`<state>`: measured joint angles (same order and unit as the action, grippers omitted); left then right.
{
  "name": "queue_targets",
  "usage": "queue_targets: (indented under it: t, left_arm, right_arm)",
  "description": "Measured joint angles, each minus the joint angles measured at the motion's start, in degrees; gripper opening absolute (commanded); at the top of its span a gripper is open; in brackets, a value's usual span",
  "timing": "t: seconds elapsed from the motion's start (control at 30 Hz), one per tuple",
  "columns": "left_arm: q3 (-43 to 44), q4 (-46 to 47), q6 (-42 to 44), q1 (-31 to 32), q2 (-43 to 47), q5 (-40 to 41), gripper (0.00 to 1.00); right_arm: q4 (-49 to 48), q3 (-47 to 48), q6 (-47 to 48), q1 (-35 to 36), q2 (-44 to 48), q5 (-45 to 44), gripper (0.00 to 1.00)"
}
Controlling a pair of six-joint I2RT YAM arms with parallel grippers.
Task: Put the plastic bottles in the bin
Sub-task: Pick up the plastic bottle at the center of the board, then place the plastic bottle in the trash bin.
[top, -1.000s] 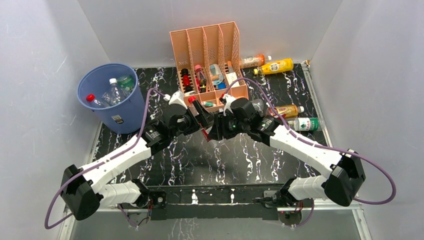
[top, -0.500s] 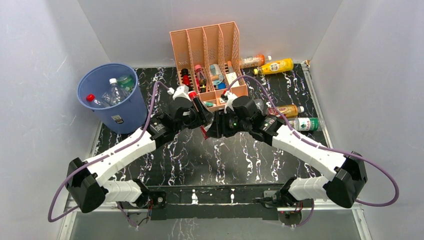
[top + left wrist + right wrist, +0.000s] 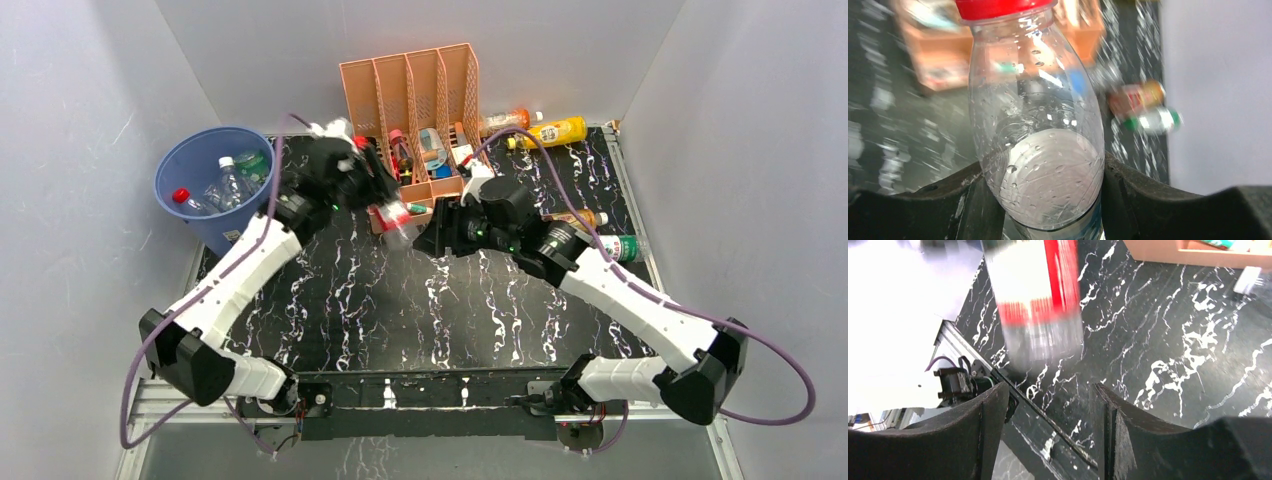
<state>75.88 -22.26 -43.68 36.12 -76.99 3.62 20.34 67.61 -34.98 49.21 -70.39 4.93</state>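
A clear plastic bottle [image 3: 395,220] with a red cap and a red-and-white label hangs above the black table, in front of the peach rack. My left gripper [image 3: 372,195] is shut on it; in the left wrist view the bottle [image 3: 1038,125] fills the gap between the fingers [image 3: 1143,200]. My right gripper [image 3: 440,230] stands open just right of the bottle, holding nothing. In the right wrist view the blurred bottle [image 3: 1040,300] lies beyond the open gripper [image 3: 1048,410]. The blue bin [image 3: 215,225] stands at the far left with bottles [image 3: 230,180] inside.
The peach rack [image 3: 410,90] with small items stands at the back centre. An orange bottle [image 3: 510,121] and a yellow bottle [image 3: 555,131] lie behind its right side. Two more bottles [image 3: 612,247] lie beside the right forearm. White walls close in three sides.
My left gripper closed on the bottle and carried it up and left. My right gripper opened, let the bottle go and drew slightly right.
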Motion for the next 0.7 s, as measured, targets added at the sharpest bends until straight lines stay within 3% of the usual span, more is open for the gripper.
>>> queue_targets:
  t: [0.17,0.43,0.7]
  left_arm:
    - [9.5,-5.7,7.3,-16.5,-3.2,1.6,0.45]
    - [28.0,-11.5,15.8,-26.1,-5.3,2.8,0.49]
    - [32.4,-14.5,18.6,-49.8,-6.5,-0.8,0.5]
  right_arm:
    - [6.7,1.5,0.5,0.1,4.3,-1.4,0.7]
    - [10.4,1.5,0.7,0.1,5.3,-2.2,0.7]
    - [11.7,1.0,0.7,0.0,5.3,-2.8,0.7]
